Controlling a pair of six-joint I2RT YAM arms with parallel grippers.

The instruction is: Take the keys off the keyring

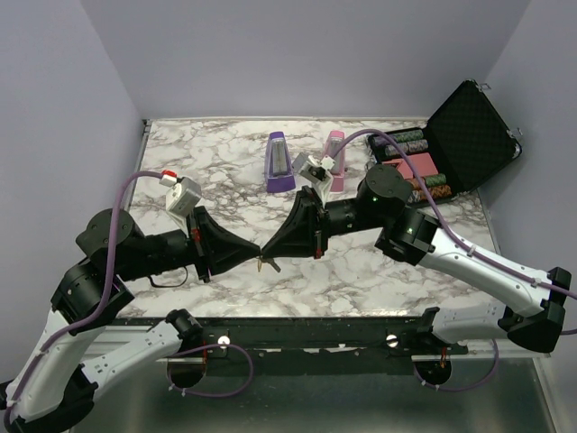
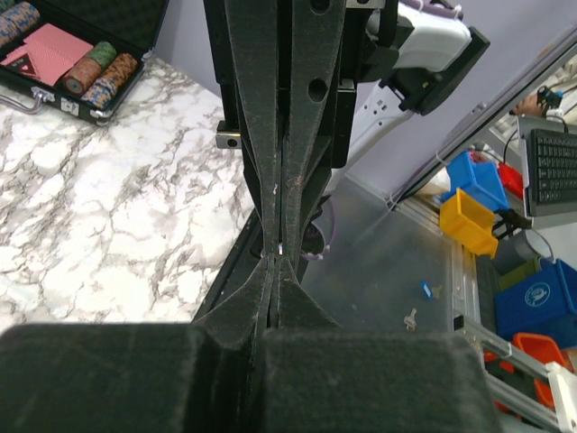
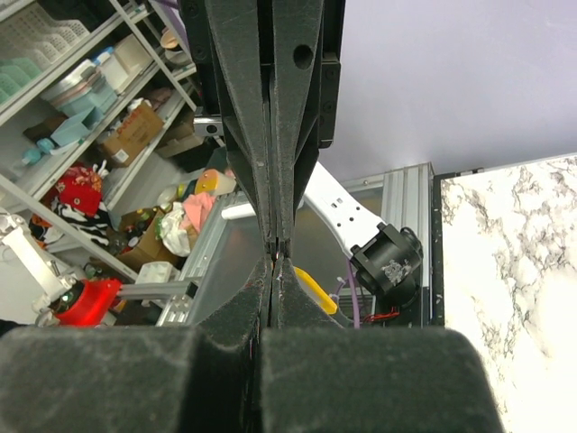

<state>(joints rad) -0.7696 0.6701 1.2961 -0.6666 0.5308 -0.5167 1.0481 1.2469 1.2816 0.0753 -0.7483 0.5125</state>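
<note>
My two grippers meet tip to tip high over the front middle of the marble table (image 1: 361,271). The left gripper (image 1: 257,251) and the right gripper (image 1: 271,250) both have their jaws pressed together on the keyring. The keys (image 1: 268,264) hang just below that meeting point as a small gold and dark grey cluster. In the left wrist view my gripper (image 2: 273,262) is shut, with only a silver glint at the tips. In the right wrist view my gripper (image 3: 273,263) is shut, and the keys' yellow part (image 3: 313,290) shows beside the fingertips. The ring itself is hidden between the fingers.
A purple metronome (image 1: 279,162) and a pink metronome (image 1: 335,161) stand at the back middle. An open black case (image 1: 469,135) with poker chips (image 1: 407,142) sits at the back right, also in the left wrist view (image 2: 72,99). The table's front edge lies just below the grippers.
</note>
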